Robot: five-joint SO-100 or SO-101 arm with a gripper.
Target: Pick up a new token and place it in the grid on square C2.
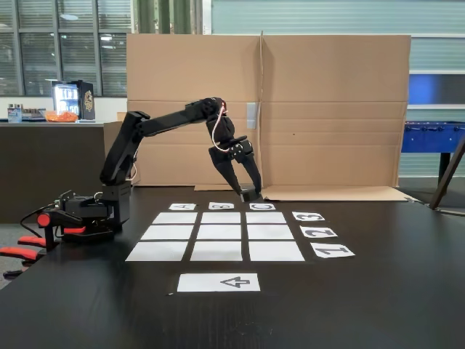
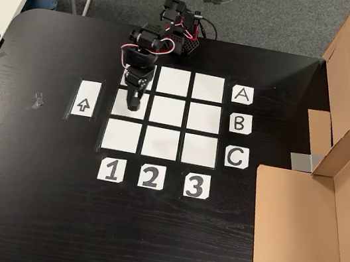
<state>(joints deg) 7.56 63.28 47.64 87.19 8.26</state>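
Fixed view from the tabletop's edge: the end effector (image 1: 249,192) points down with its tips raised well above the black tabletop (image 1: 378,291), seemingly just behind the small paper marked C (image 1: 261,206). Its two fingers stand apart at the tips, and a small dark lump between them is the token (image 1: 251,195). Black on black, it is faint, but the fingers are holding it.

From above, the other fixed view puts the end effector (image 2: 133,102) over the first-column cells of the grid (image 2: 166,109), so it only looks farther back in the low view.

Judging by the low view, the pick-up step is done. The next move would call for a carry to square C2 (image 2: 161,143), which lies bare. The puck is small and short, so it would need a centred, level hold.
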